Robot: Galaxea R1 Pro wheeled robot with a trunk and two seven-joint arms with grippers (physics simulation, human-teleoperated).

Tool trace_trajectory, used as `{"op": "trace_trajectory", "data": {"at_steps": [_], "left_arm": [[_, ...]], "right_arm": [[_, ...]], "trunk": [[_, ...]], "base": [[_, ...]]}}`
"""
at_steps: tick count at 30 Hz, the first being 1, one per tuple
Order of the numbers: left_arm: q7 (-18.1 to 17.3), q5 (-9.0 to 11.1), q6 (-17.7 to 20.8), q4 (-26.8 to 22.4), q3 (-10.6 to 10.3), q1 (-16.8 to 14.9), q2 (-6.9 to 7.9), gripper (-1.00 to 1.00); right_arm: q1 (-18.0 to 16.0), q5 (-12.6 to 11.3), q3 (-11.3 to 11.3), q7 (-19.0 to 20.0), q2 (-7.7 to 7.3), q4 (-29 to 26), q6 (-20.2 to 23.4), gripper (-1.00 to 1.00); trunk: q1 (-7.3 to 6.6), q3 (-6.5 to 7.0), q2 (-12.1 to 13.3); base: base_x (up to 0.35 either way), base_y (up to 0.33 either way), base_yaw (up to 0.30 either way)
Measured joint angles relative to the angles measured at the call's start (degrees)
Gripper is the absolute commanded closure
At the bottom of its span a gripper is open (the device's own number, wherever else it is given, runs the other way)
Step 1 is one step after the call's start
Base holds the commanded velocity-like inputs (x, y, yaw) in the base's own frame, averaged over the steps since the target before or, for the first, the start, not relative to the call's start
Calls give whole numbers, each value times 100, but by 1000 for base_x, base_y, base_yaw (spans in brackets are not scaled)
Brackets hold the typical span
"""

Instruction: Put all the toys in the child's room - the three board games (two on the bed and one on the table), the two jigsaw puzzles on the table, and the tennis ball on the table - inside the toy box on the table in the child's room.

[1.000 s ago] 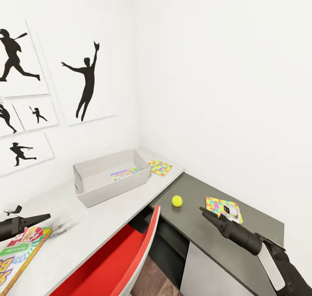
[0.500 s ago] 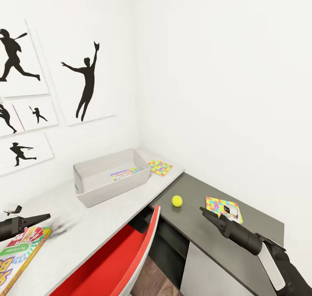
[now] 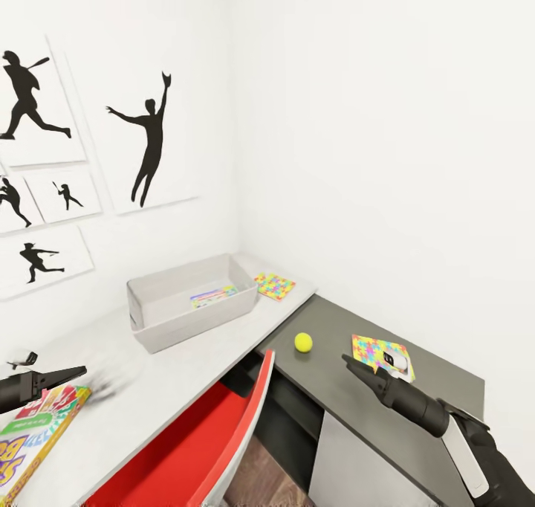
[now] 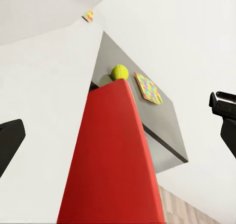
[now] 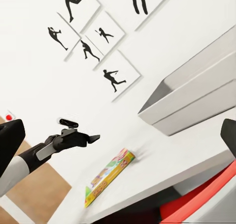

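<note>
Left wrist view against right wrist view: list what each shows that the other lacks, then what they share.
Left wrist view, not the right: the tennis ball and a jigsaw puzzle beside it on the table's dark section, plus a second puzzle near the toy box.
Right wrist view, not the left: the board game at the table edge, the left gripper above it, and the silhouette pictures.
Both: the toy box, the light table top and the red chair.

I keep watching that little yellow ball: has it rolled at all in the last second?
No. The tennis ball keeps its spot beside the jigsaw puzzle on the dark desk section; only the camera shifted slightly.
</note>
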Motion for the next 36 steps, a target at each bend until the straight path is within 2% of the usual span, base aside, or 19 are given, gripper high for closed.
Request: {"op": "trace_trajectory", "data": {"at_steps": [27,36], "left_arm": [[0,-4,1,0,8,-1,-2,-100],[-2,-4,0,4,8,-1,5,-100]], "right_arm": [[2,-10,-5,-1,-9,21,-5,-100],[2,-18,-5,-2,-9,30,-5,-100]], "trunk": [[0,189,1],[-1,259,1]], "base": [[-241,13,-172],[-159,153,-202]]}}
